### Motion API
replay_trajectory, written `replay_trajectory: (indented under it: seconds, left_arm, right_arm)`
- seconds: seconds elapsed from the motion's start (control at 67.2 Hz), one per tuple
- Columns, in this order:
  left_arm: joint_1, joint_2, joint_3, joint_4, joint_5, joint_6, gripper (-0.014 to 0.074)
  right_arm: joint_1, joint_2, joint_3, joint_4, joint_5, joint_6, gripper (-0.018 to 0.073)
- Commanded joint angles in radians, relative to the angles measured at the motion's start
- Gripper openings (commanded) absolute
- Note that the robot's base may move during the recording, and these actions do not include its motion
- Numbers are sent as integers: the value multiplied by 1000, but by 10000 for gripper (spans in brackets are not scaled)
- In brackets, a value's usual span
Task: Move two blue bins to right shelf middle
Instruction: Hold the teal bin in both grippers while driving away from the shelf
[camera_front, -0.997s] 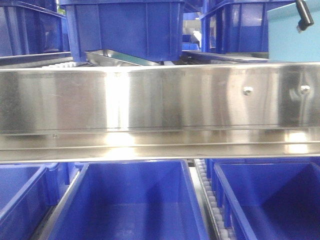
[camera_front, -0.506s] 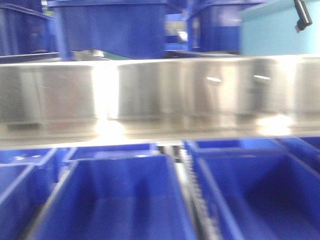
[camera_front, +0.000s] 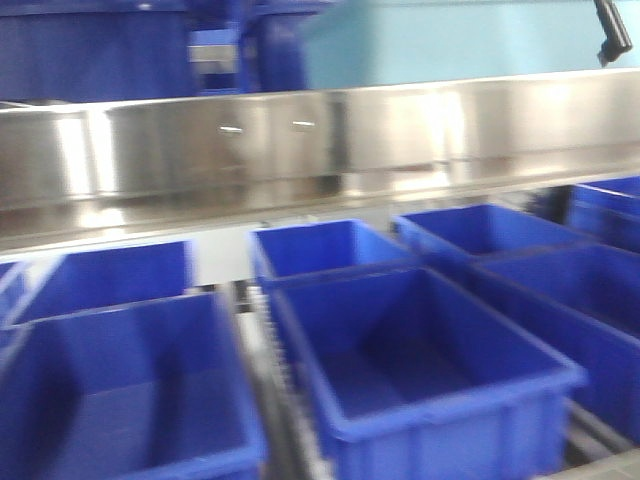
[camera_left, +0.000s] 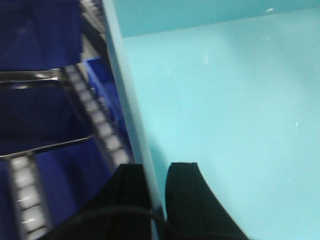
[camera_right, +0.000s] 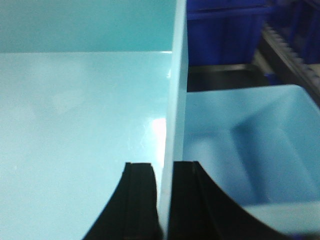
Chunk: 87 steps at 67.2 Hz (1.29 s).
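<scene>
I record the left tool (camera_left: 156, 200) and right tool (camera_right: 165, 200) each clamped on a wall of the light-blue bin (camera_front: 450, 40), which sits between them, far right above the steel rail (camera_front: 320, 135).

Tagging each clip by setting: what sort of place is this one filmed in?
Likely a warehouse or factory storage area: rows of open blue bins sit along roller tracks under a steel shelf rail, with a turquoise bin held by the left tool and right tool.

Smooth plastic blue bins (camera_front: 425, 365), shiny metal rail (camera_front: 320, 140), glossy cyan bin wall (camera_right: 176, 100)
</scene>
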Motion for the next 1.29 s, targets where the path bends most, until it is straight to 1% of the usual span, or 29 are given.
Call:
replay_trajectory:
  seconds: [0.0,1.28]
  left_arm:
    - [-15,-20,-15,-81,-27,16,-111]
    - [-15,-20,-15,-81,-28,16,-111]
  right_arm:
    - [6,-4,-9,36,-82,-9,-153]
    - [6,-4,-9,36,-82,-9,-153]
